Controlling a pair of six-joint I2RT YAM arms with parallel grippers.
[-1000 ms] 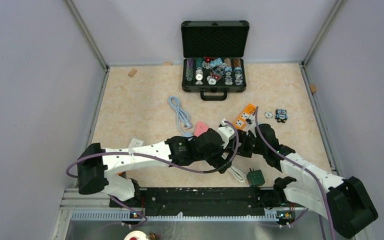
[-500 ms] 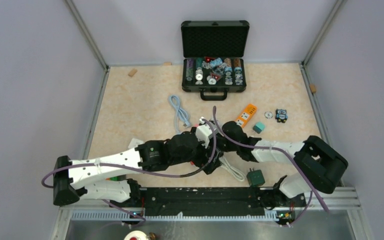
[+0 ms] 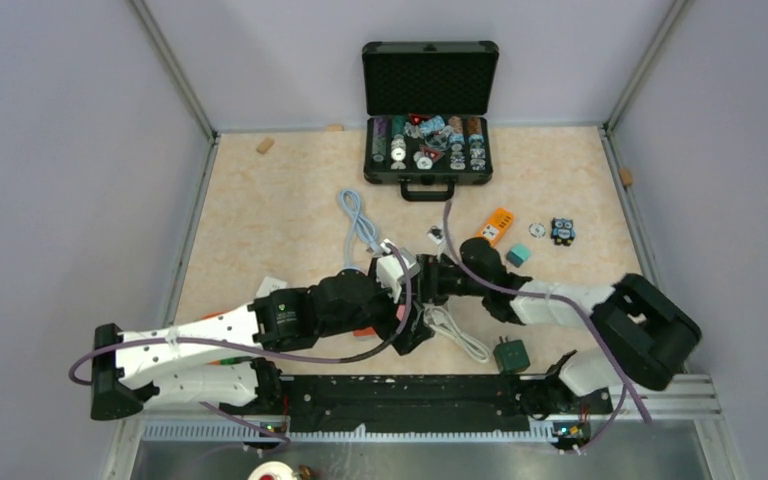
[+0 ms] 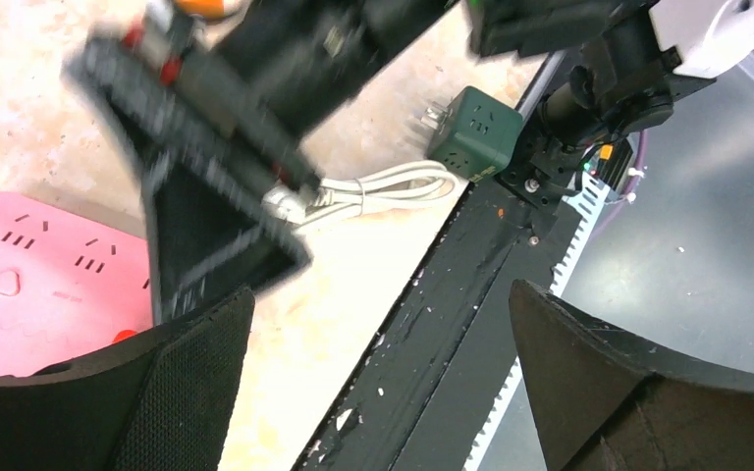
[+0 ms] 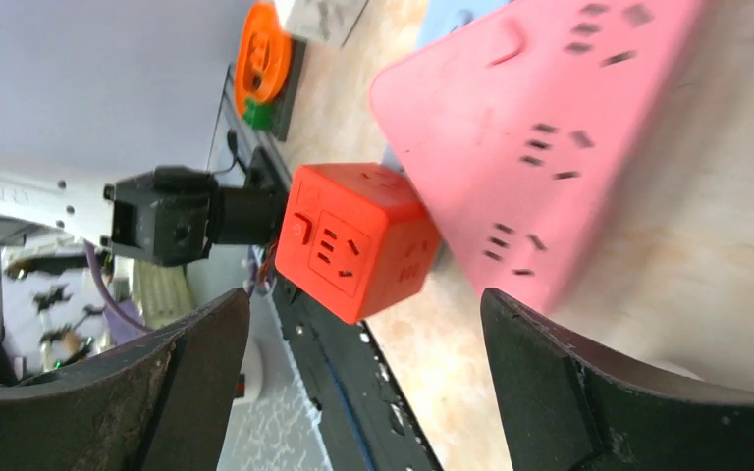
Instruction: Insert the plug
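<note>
A white cable [image 3: 463,338] lies coiled near the front rail, and its plug end [image 4: 281,203] rests on the table. A dark green socket cube [image 3: 510,354] [image 4: 476,122] sits at the cable's other end. The pink power strip [image 4: 47,285] [image 5: 546,118] lies flat beside a red-orange socket cube [image 5: 358,241]. In the top view both arms cover most of the strip. My left gripper [image 3: 413,326] [image 4: 383,392] hangs open over the table edge with nothing between its fingers. My right gripper [image 3: 422,290] [image 5: 363,392] is open and empty, low over the table just short of the strip and cube.
An open black case [image 3: 428,150] of small parts stands at the back. A light blue cable [image 3: 360,225], an orange power strip, a teal cube [image 3: 517,256] and small trinkets [image 3: 562,230] lie mid-table. The black front rail [image 4: 452,324] borders the near edge.
Both arms have swung to the left. The right gripper moved left toward the pink strip. The left gripper rose a little.
</note>
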